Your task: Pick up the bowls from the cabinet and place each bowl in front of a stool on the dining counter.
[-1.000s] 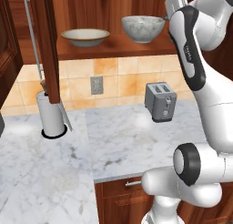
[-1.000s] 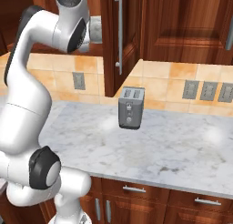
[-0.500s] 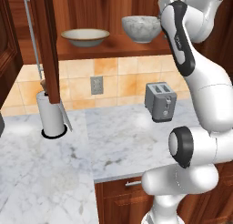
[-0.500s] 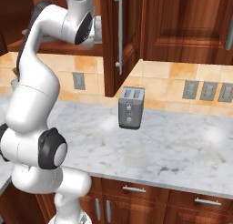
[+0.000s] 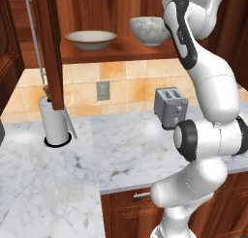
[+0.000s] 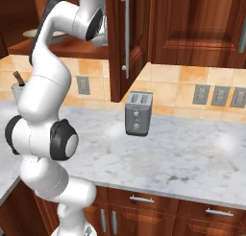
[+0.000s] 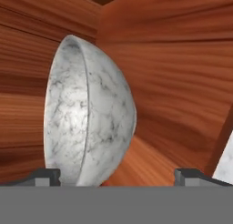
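Observation:
The grey-white marbled bowl (image 5: 147,30) stands on the shelf of the open wall cabinet (image 5: 116,51), right of the shallow cream bowl (image 5: 90,38). My arm reaches up to the shelf from the right, its hand beside the marbled bowl. In the rolled hand view the marbled bowl (image 7: 88,114) looms close on its side. My gripper (image 7: 120,176) is open, and its fingertips (image 7: 45,175) stand wide apart with the bowl's near edge just ahead of them, untouched. The cream bowl (image 6: 45,34) peeks out behind my arm. The stools and dining counter are out of view.
The cabinet's tall door (image 5: 48,48) hangs open left of the shelf, also seen edge-on (image 6: 126,38). Below, a grey toaster (image 5: 170,108) and a white cylinder holder (image 5: 55,123) stand on the marble wall counter (image 5: 121,150). Wall outlets line the tiles.
My arm has swung left and up towards the shelf, bringing the hand closer to the marbled bowl. The bowls have not moved and the gripper has stayed open.

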Motion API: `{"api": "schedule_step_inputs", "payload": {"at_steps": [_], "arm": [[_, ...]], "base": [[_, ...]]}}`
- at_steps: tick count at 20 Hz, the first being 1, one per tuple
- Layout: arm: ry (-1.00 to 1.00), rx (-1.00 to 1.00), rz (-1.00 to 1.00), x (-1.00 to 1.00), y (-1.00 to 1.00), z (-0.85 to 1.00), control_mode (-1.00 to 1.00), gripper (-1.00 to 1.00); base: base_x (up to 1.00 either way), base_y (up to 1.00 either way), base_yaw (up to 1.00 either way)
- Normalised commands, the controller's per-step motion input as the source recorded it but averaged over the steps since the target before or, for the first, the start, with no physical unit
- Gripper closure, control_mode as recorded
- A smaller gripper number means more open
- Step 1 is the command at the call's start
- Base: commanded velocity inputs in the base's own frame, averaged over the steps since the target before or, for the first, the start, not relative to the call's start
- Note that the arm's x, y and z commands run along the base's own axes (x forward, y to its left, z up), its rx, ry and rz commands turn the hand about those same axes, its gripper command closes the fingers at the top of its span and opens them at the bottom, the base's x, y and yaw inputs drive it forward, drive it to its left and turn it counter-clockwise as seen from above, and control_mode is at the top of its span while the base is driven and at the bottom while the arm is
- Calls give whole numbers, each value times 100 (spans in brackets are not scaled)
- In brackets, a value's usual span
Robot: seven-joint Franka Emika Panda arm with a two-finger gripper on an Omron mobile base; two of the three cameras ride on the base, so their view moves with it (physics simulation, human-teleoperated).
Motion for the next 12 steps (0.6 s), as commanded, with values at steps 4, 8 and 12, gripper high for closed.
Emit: {"api": "schedule_step_inputs", "payload": {"at_steps": [4,8,12], "arm": [[6,0,0,39,0,0,-100,-100],[6,0,0,32,0,0,-100,-100],[5,0,0,25,0,-6,-100,-100]], "base": [[0,0,0],[0,0,0],[0,0,0]]}}
